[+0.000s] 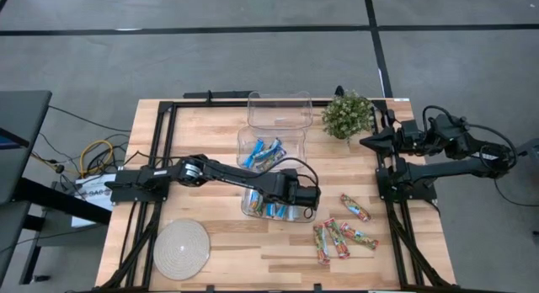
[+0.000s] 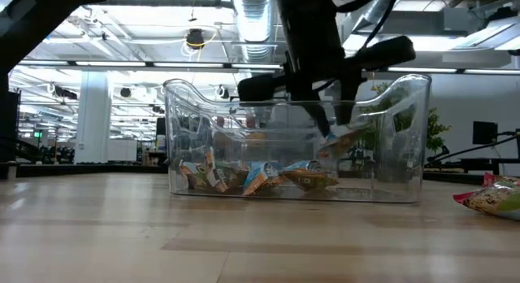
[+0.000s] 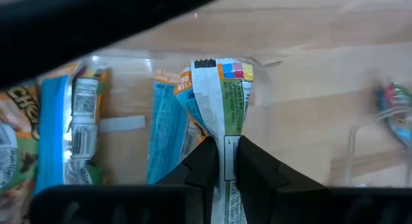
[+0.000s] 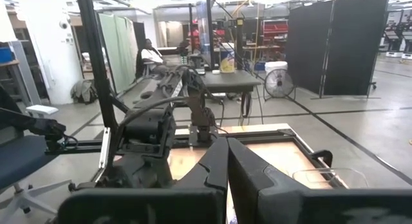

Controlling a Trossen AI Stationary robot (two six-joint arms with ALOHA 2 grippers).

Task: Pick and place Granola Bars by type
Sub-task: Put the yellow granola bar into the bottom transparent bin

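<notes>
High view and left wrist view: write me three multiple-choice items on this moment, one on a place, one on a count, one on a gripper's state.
1. Where is the left gripper?
A. Over the round woven mat
B. Over the nearest clear bin
C. Beside the plant

2. How many clear bins stand in the row?
A. One
B. Three
C. Five

3. What is the left gripper doing?
A. Shut on a wrapped bar
B. Wide open, holding nothing
C. Gripping the plant

Answers:
1 B: the left gripper hangs over the nearest clear bin.
2 B: three show, counting the middle bin and the far bin.
3 A: its fingers pinch a wrapped bar.
</notes>
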